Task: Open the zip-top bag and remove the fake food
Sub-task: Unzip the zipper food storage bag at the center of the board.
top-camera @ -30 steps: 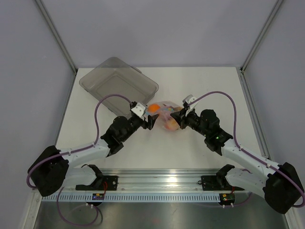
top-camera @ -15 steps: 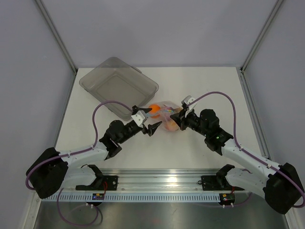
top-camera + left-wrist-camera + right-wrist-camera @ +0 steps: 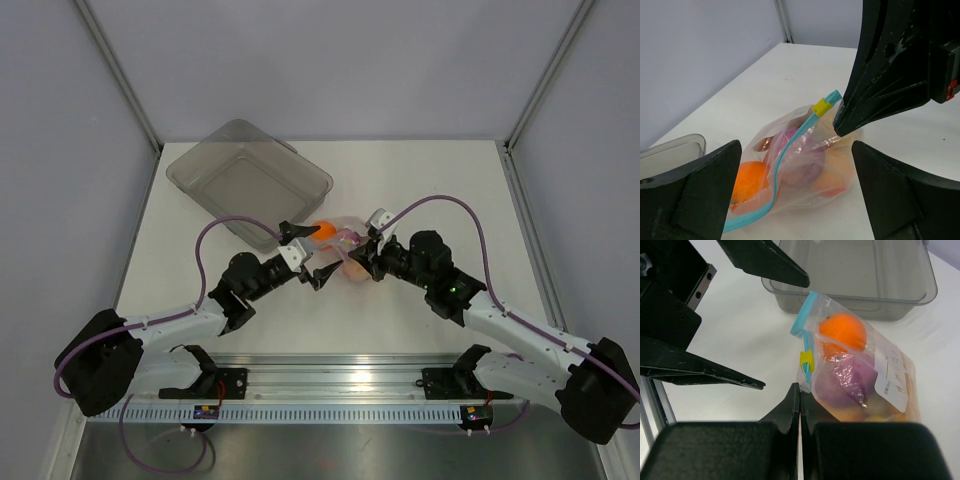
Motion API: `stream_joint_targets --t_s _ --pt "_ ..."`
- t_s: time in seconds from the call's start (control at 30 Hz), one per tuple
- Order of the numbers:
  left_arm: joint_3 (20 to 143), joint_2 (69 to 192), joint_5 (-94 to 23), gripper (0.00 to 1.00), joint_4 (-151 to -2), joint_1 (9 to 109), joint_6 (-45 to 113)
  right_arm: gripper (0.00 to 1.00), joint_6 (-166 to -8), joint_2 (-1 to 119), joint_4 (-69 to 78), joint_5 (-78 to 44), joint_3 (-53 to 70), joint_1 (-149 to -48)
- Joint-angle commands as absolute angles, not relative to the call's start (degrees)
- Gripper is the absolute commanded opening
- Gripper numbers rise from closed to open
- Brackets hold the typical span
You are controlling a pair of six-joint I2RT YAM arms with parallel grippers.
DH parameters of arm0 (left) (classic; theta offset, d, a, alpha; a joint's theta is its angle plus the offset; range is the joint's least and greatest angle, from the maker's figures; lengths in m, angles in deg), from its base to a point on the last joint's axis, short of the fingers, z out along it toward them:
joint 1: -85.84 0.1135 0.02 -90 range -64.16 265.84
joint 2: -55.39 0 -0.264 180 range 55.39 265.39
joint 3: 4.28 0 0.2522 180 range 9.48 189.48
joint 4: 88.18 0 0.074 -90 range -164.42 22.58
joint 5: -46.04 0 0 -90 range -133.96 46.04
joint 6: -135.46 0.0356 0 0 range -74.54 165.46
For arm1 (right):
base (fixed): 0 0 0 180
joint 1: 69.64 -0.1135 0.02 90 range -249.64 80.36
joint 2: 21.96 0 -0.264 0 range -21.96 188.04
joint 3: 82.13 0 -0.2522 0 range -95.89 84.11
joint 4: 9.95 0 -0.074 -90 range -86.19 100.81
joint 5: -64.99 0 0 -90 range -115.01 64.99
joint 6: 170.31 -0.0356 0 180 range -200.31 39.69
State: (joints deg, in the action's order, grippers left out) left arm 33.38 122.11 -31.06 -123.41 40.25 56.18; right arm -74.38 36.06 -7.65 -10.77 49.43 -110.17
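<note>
Seen from above, the bag (image 3: 342,247) is lying near the middle of the table (image 3: 430,180), with the food (image 3: 842,332) sealed inside it: an orange ball, a purple piece and paler bits are showing through the plastic. The tray (image 3: 290,150) is sitting at 10 o'clock from the bag, its near corner just beside the bag's far end, so room is running tight on that side. Open table is stretching away toward 12, 2 and 3 o'clock, and a bare strip is lying at 6 o'clock between the bag and the rail (image 3: 330,385).

The left gripper (image 3: 308,254) is hovering at 9 o'clock of the bag, its jaws spread wide and gripping nothing; the bag's end is lying between and ahead of the two fingers without touching them. The right gripper (image 3: 799,388) is reaching in from 4 o'clock with its jaws pressed together, pinching the bag's edge just beside the yellow slider (image 3: 806,361) on the teal zip strip (image 3: 803,322). That corner is riding slightly raised.

The table is looking white, smooth and matte. Grey walls (image 3: 60,200) are closing it in at 9, 12 and 3 o'clock.
</note>
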Motion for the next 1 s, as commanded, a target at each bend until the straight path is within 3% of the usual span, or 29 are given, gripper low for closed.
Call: stream_joint_targets --t_s 0.0,0.43,0.5,0.77,0.97 --pt "33.39 121.05 -29.64 0.96 -127.86 40.14 58.11 0.0 -70.65 36.75 -7.44 -11.65 46.32 -112.26" --pt "33.48 121.14 -27.88 0.94 -127.77 40.13 60.66 0.0 -62.65 35.78 -8.32 -12.7 48.52 -115.25" --pt "34.18 121.14 -28.05 0.99 -126.11 40.13 61.1 0.0 -62.21 35.44 -7.88 -13.49 48.51 -115.25" --pt "39.62 121.83 -23.76 0.99 -114.09 40.31 64.61 0.0 -61.77 34.38 -7.53 -12.97 48.78 -115.25" --pt "39.01 120.7 -19.62 0.99 -114.51 41.01 67.16 0.0 -61.5 33.77 -7.27 -12.7 48.87 -115.34"
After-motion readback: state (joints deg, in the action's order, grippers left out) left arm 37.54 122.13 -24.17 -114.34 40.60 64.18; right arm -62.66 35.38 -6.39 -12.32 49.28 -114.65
